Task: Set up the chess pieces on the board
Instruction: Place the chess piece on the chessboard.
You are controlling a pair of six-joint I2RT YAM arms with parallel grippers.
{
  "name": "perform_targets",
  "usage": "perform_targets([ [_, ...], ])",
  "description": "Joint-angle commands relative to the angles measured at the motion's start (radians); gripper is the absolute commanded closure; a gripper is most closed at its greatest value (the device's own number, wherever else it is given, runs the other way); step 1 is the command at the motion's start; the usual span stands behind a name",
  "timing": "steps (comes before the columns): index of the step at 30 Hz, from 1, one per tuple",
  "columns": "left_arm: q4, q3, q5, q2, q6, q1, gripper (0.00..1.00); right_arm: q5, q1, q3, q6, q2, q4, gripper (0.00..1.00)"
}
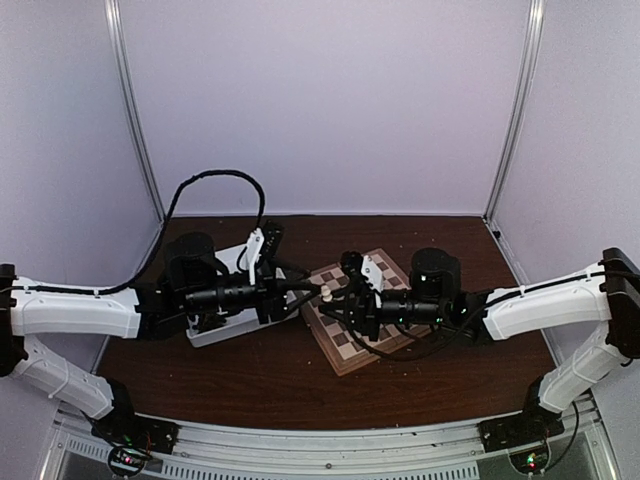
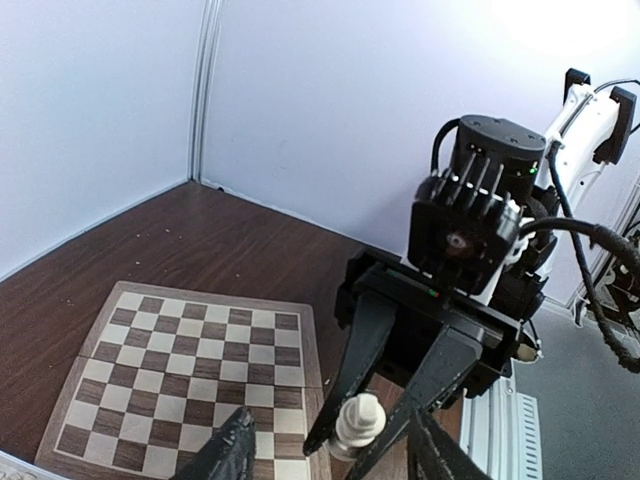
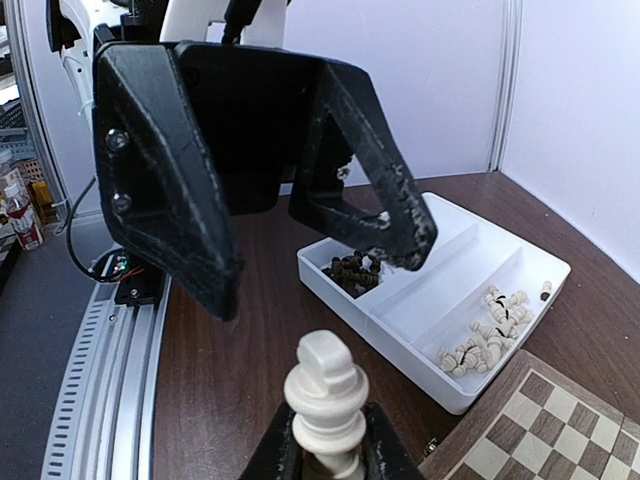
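My right end effector (image 3: 328,445) is clenched on a cream chess piece (image 3: 325,395), its two fingers pinching the lower stem so that the ribbed body and the knobbed top stand upright above them. I hold the piece in the air, off the tabletop (image 1: 250,390), close to the edge of the board (image 2: 190,370) that faces the tray (image 3: 455,392). I cannot tell whether it hangs over the board's border or just beside it. My left end effector (image 3: 315,265) faces it from the other side and is released: its black fingers (image 3: 180,200) are half open and closing, and they stand near the piece without touching it. In the top view the two arms meet in the middle of the tabletop, with the cream piece between the two sets of fingers. The board lies flat on the dark wood, turned at an angle to the tabletop's edges, its cream and brown squares framed by a light wood border. The white tray sits on the tabletop just beside the board, on my left, partly under my left arm. A heap of dark chess pieces (image 3: 350,270) fills one of its compartments. A cluster of cream chess pieces (image 3: 485,335) lies tumbled in another compartment nearer the board. The compartment between those two shows only its white floor.
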Motion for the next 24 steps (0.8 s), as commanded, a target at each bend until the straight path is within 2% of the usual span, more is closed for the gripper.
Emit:
perform_targets([
  [1, 0.128, 0.024, -0.013, 0.041, 0.031, 0.003, 0.50, -0.019, -0.005, 0.027, 0.019, -0.024, -0.012, 0.90],
  [8, 0.111, 0.077, 0.029, 0.104, 0.059, -0.012, 0.53, -0.001, -0.005, 0.040, 0.030, -0.027, -0.003, 0.91],
  [14, 0.096, 0.078, 0.038, 0.104, 0.073, -0.013, 0.63, 0.000, -0.005, 0.047, 0.064, -0.017, -0.001, 0.91],
  [24, 0.051, 0.074, 0.067, 0.108, 0.103, -0.021, 0.64, 0.015, -0.005, 0.052, 0.084, -0.002, 0.026, 0.91],
])
